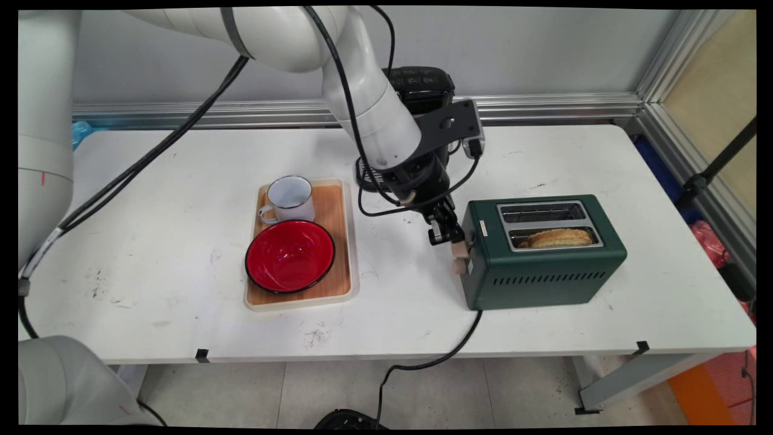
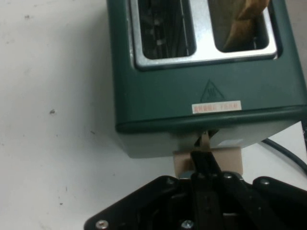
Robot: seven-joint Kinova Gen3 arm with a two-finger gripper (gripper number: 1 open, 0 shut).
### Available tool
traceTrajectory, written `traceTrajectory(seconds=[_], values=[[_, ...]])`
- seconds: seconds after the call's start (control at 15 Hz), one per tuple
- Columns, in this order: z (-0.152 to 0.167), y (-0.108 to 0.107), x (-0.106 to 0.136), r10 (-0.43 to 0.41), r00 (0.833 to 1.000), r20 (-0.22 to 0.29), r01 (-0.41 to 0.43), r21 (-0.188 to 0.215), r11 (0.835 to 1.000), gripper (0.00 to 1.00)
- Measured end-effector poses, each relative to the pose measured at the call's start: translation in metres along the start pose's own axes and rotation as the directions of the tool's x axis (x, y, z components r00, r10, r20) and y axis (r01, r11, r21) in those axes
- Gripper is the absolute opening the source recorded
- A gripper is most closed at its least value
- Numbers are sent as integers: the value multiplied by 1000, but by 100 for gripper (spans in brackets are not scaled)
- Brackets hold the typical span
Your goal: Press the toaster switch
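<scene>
One green toaster [image 1: 543,266] is sitting right of frame centre on the white surface [image 1: 151,241], looking boxy, rigid and fairly heavy, while the claw [image 1: 457,243], fingers pinched together, is pressing on its small stiff wooden lever [image 2: 207,158], likely the best contact spot.

Arm reaches down-right; gripper [image 1: 448,237] low, fingers [image 2: 205,165] pressed together.

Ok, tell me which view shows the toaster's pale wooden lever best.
The hand view: the pale wooden lever sits close and centred below the dark green metal toaster, with the black two-finger gripper, fingers together, on top of it. The main view shows only a small part of the lever beside the gripper.
</scene>
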Motion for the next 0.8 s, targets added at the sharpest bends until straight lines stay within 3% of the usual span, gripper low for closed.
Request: traceTrajectory(seconds=[0.8], values=[[21,1,-1,-16,1000,16,16,-2,1000,0]])
